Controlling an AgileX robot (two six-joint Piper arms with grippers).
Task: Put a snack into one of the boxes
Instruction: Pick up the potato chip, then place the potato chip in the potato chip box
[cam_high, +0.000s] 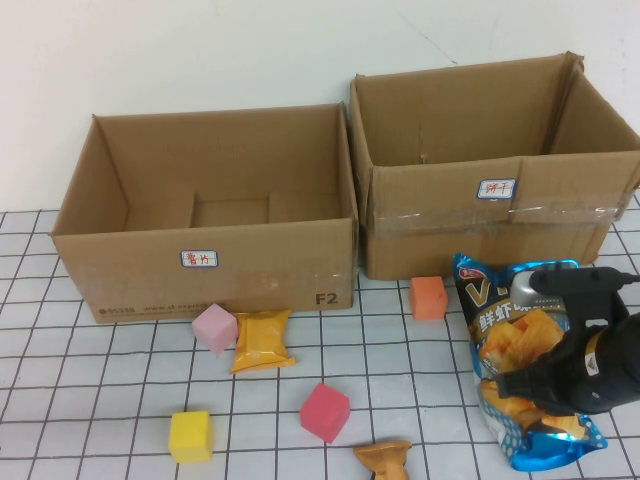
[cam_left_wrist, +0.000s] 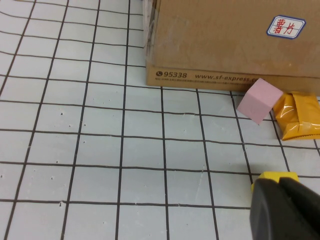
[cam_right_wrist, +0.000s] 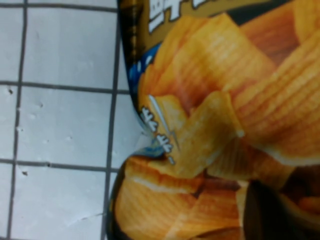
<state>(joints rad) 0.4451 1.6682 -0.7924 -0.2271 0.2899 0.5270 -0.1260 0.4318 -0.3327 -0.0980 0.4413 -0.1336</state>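
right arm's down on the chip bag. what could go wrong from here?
1. The right hand sits on the middle of the chip bag, a soft, crinkly pack lying flat; it may slip or sag when lifted.
2. The right box has tall walls just behind the bag, so a dangling bag could catch the rim.
3. The orange block lies beside the bag and might get nudged.
The left hand hangs over the table near the yellow block, uninvolved.

High view overlooks table (cam_high: 90, 380); wrist views hover close.
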